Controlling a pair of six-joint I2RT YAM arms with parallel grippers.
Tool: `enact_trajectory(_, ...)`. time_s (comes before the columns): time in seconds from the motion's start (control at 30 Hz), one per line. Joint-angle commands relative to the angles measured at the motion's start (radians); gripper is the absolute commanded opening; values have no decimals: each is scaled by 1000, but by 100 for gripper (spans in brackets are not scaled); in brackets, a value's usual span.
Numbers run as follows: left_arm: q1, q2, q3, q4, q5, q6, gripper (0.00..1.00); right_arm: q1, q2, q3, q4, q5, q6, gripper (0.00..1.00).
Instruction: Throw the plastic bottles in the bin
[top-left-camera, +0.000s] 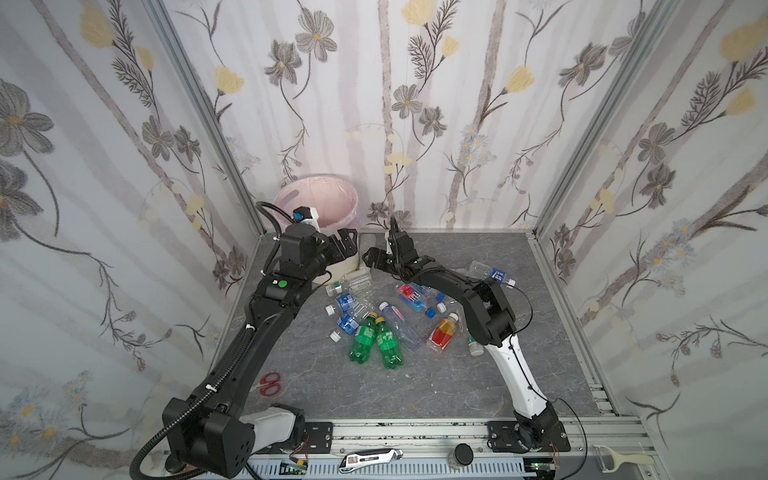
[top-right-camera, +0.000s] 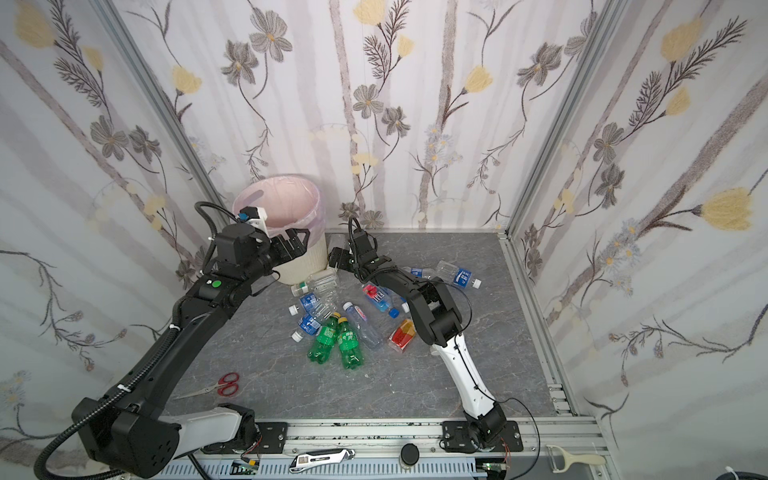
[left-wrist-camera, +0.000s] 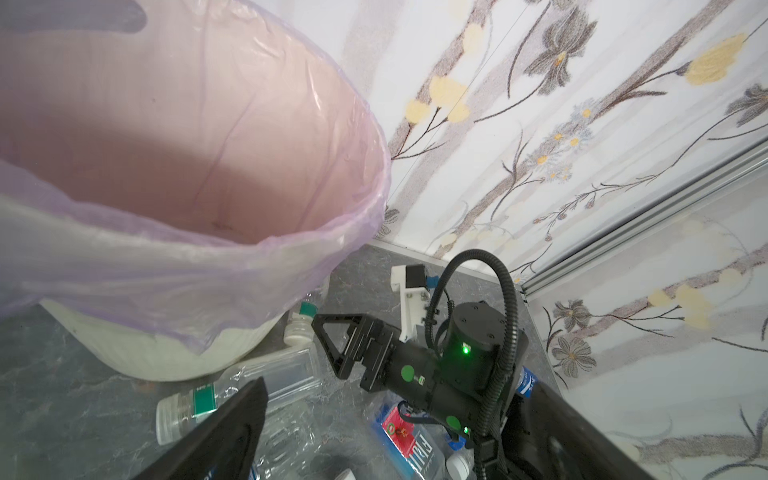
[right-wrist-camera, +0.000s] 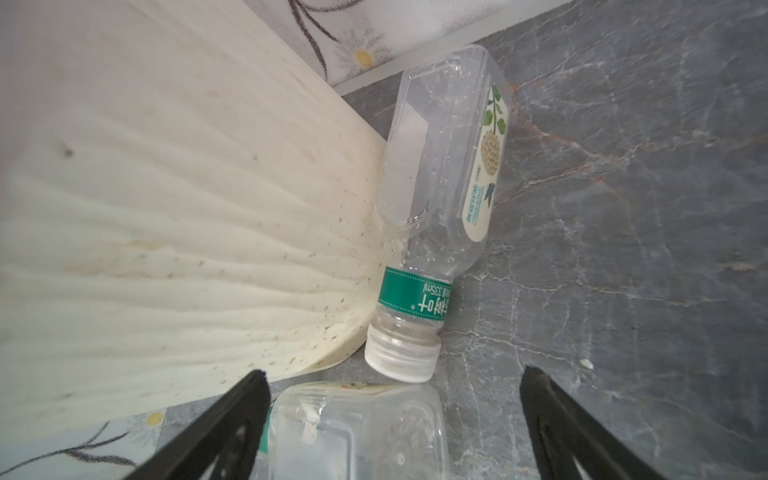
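Note:
The bin (top-left-camera: 316, 198), cream and ribbed with a pink liner, stands at the back left. Plastic bottles lie scattered in front of it: two green ones (top-left-camera: 376, 338), an orange-red one (top-left-camera: 442, 332), a blue-liquid one (top-left-camera: 415, 300) and several clear ones (top-left-camera: 348, 305). My left gripper (top-left-camera: 348, 245) hangs open and empty in front of the bin's wall. My right gripper (right-wrist-camera: 395, 384) is low by the bin's base, open, its fingers on either side of a clear bottle's end (right-wrist-camera: 357, 432). Just beyond, a second clear bottle (right-wrist-camera: 440, 187) with a green band leans against the bin wall (right-wrist-camera: 166, 208).
Red scissors (top-left-camera: 268, 384) lie at the front left of the grey table. On the front rail are a utility knife (top-left-camera: 370, 457), a small black-lidded jar (top-left-camera: 461, 455) and a peeler (top-left-camera: 619, 457). Patterned walls close in the back and both sides.

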Motion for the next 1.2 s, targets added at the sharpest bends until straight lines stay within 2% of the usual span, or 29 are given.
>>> enact_trajectory(0.0, 0, -56, -88, 169, 23, -77, 100, 1, 46, 45, 46, -32, 67, 93)
enact_trajectory(0.33, 0, -106, -206, 221, 41, -77, 100, 3, 133, 142, 75, -69, 148, 85)
enact_trajectory(0.67, 2, -143, -211, 231, 28, -45, 100, 7, 147, 153, 50, -56, 284, 82)
enact_trajectory(1.17, -6, -206, -260, 234, 29, -64, 100, 20, 174, 218, -40, -25, 397, 74)
